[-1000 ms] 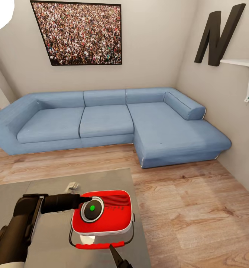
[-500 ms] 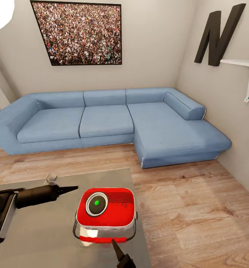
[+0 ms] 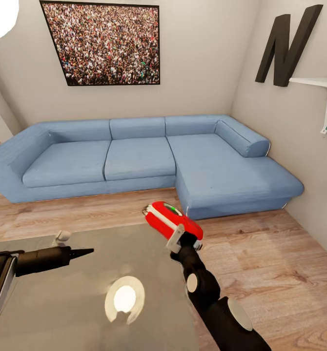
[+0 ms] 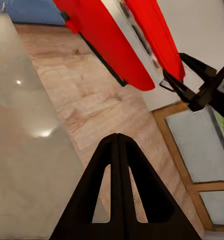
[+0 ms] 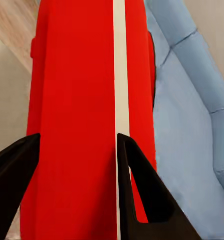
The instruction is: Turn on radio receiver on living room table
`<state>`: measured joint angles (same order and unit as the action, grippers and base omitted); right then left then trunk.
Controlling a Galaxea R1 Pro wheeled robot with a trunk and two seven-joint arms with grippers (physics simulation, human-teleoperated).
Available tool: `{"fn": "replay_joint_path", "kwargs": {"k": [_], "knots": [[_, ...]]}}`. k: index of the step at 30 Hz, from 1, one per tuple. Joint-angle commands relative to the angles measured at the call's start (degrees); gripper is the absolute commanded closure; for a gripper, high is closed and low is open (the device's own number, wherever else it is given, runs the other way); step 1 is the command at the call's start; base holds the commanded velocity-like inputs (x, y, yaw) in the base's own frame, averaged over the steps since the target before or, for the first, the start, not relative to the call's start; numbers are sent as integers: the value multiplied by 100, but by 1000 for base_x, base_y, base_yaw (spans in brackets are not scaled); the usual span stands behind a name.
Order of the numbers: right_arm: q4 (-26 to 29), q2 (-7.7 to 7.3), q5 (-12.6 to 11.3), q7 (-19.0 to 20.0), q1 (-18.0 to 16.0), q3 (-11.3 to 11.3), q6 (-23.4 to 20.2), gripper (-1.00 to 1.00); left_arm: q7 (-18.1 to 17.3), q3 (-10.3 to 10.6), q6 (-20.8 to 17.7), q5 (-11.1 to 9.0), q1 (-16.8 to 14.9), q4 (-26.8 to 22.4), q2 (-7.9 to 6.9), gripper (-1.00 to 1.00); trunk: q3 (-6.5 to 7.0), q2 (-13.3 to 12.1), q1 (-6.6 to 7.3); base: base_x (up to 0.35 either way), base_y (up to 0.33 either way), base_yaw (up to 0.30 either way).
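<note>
the head view shows the radio receiver (image 3: pixel 173 224) lifted clear of the glossy grey table (image 3: pixel 61 312), held aloft over its far right corner by the right gripper (image 3: pixel 179 240). the right wrist view adds the grip: two black fingers (image 5: pixel 137 190) clamped on the smooth red shell (image 5: pixel 76 125) with its white band. the left gripper (image 3: pixel 83 252) hovers over the table, its tapered fingers (image 4: pixel 119 200) pressed together, holding nothing. a blue fabric sofa (image 3: pixel 134 156) stands behind.
</note>
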<state>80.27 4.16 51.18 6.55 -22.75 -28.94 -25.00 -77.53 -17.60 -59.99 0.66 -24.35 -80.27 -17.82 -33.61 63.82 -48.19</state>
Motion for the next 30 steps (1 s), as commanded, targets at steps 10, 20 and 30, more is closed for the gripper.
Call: {"fn": "replay_joint_path", "kwargs": {"k": [10, 20, 30], "knots": [[233, 584, 122, 3484, -582, 1356, -1887, 100, 258, 58, 41, 438, 1, 499, 55, 100, 1, 0, 0, 0, 0, 0], [297, 584, -461, 4807, -616, 1851, -3222, 100, 648, 78, 57, 475, 0, 591, 92, 100, 1, 0, 0, 0, 0, 0], [255, 584, -696, 4829, -609, 1896, -3500, 100, 610, 98, 45, 470, -1, 538, 50, 100, 1, 0, 0, 0, 0, 0]]}}
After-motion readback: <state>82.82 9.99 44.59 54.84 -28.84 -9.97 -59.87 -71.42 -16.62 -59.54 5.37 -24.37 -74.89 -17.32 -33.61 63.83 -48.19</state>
